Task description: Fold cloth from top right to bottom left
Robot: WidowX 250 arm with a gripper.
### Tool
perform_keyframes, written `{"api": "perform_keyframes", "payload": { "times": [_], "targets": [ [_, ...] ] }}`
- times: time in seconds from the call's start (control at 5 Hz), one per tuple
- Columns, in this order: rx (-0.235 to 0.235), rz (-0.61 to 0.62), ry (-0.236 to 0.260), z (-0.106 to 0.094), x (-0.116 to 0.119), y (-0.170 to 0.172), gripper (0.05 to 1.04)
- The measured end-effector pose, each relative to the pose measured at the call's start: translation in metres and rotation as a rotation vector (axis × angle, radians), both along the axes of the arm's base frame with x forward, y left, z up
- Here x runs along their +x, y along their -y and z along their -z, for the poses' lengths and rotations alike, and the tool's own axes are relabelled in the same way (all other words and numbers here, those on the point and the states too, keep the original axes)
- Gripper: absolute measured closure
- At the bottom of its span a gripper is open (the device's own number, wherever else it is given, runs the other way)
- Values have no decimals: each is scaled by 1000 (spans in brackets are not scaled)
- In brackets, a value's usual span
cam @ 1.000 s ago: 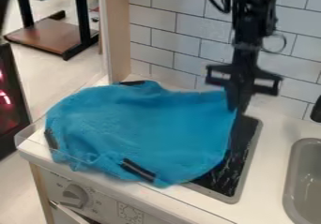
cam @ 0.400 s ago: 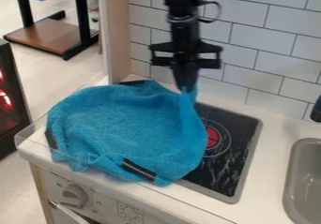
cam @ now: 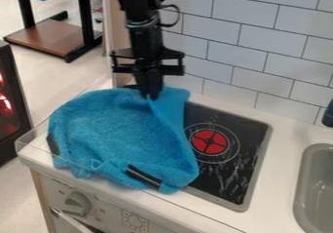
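My fingers (cam: 151,94) closed on the blue cloth's (cam: 123,134) upper edge, seemingly at its corner, cloth spread over the tabletop (cam: 276,178) and the left part of the black stove (cam: 240,171).

Cloth (cam: 117,129) on the stovetop's (cam: 224,178) left part, sink (cam: 317,188) to the right, tiled wall (cam: 228,51) behind.

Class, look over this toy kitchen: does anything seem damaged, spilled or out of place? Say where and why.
Yes: pale, ragged streaks mar the black stovetop on the sink side, looking like scuffs or wear, though residue is possible. The blue cloth lies rumpled, but folding may explain that.
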State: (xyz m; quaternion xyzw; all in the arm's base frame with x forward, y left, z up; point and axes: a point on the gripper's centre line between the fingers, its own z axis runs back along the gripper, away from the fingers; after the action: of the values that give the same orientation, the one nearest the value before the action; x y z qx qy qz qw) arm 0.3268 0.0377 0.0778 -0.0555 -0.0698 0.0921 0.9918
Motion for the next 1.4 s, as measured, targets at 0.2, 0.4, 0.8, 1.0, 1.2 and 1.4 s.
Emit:
{"api": "perform_keyframes", "payload": {
  "times": [0.2, 0.4, 0.8, 1.0, 1.2, 1.4],
  "targets": [
    [-6, -32, -16, 17, -17, -22, 1035],
    [-38, 18, 2, 33, -18, -23, 1035],
    [-28, 42, -18, 64, -20, -36, 1012],
    [-17, 34, -27, 65, -21, -38, 857],
    [-20, 34, -42, 65, -23, -37, 595],
    [-10, 42, -48, 62, -25, -36, 285]
  ]
}}
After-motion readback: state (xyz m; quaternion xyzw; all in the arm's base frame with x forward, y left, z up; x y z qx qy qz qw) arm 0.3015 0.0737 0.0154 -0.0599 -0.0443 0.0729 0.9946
